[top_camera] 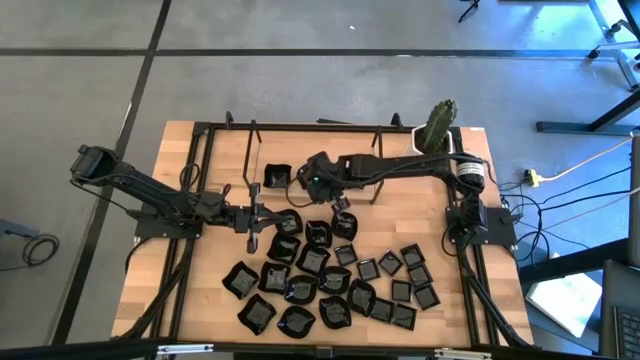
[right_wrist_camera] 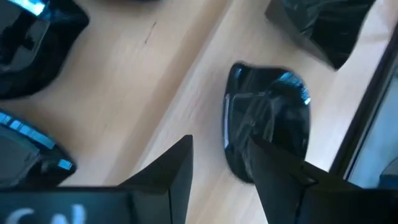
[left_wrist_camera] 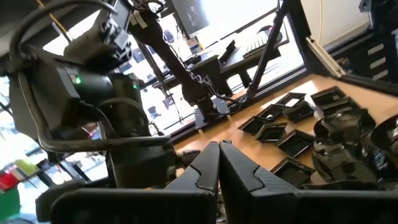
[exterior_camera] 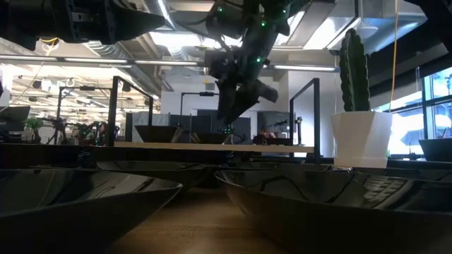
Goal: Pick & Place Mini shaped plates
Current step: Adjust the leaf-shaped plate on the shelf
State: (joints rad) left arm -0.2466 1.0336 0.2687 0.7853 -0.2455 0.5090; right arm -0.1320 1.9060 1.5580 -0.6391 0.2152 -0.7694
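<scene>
Black mini plate (right_wrist_camera: pixel 267 118) lies just beyond the open right gripper (right_wrist_camera: pixel 217 165)

You've got a light wood table (top_camera: pixel 200 150), matt, with visible grain and plank seams. The mini plates (top_camera: pixel 300 290) look like glossy black plastic or glaze; hard to tell which, but they throw sharp highlights. One dish (right_wrist_camera: pixel 267 118) shows bluish reflections on a smooth surface. Your gripper fingers (left_wrist_camera: pixel 249 177) are matt black plastic. At 1 o'clock the pot (exterior_camera: pixel 360 137) is smooth white. The frame (top_camera: pixel 205 127) is matt black metal.
</scene>
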